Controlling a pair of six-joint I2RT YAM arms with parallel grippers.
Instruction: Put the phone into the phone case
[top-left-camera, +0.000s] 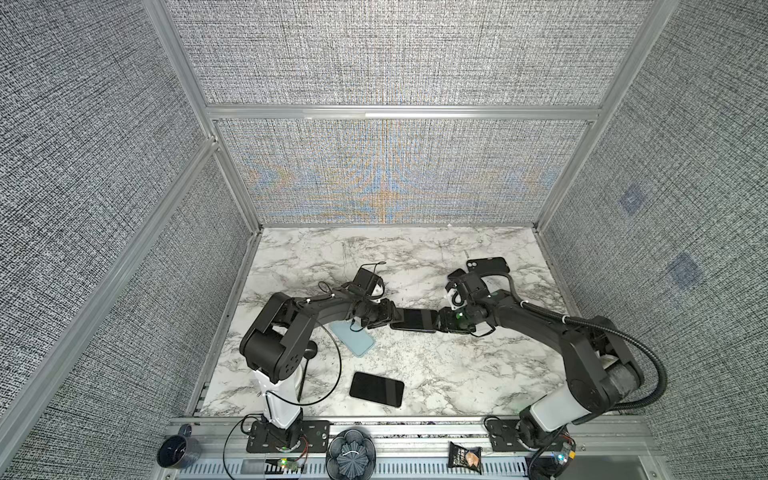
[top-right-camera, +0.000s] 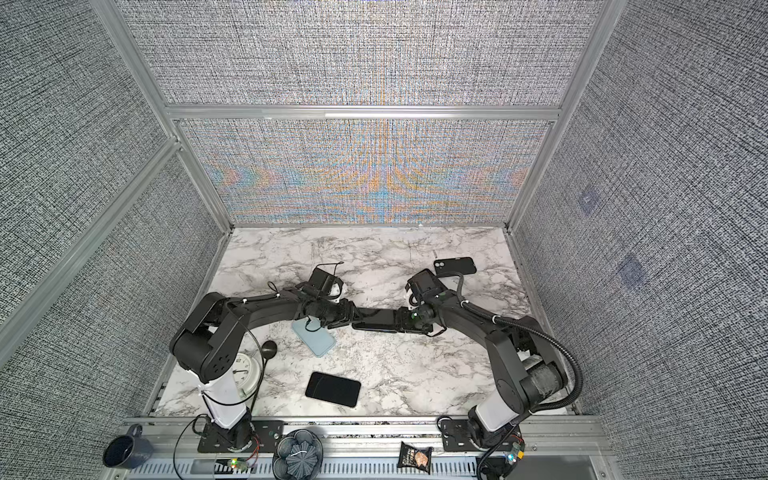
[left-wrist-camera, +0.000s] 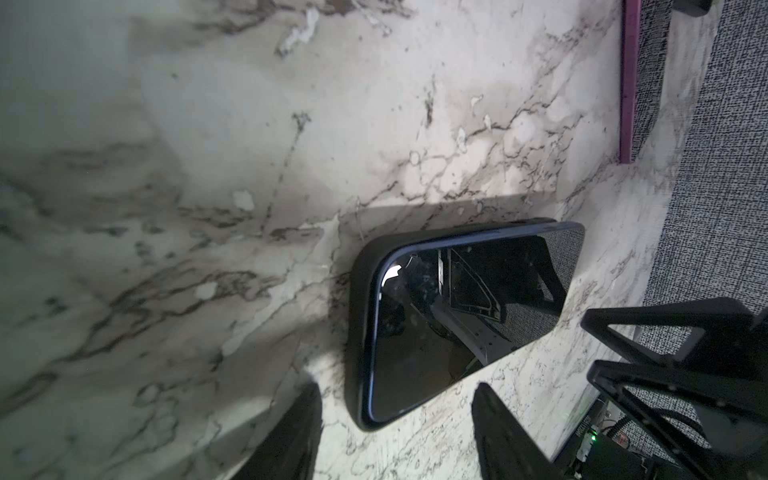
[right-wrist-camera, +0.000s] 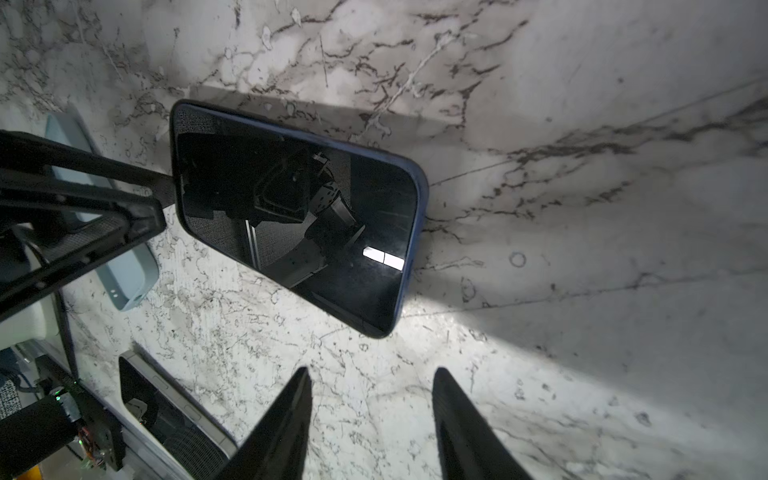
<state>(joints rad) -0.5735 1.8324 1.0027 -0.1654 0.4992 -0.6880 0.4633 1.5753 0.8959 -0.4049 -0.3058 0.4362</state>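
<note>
At centre frame in both top views, phone (top-left-camera: 414, 320) lies in its dark case (left-wrist-camera: 357, 316), left gripper (top-left-camera: 390, 319) and right gripper (top-left-camera: 441, 323) at its ends, fingers apart, clamping nothing; risk: uneven pushing may skid it or unseat a corner.

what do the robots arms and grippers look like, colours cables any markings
The left arm and right arm are matte black with angular links and white cylindrical lower segments. A thick ribbed black hose runs along the right one; thin black wires loop off the left. The left gripper and right gripper have black tapered, truss-framed fingers. A green light glows at the right wrist.
</note>
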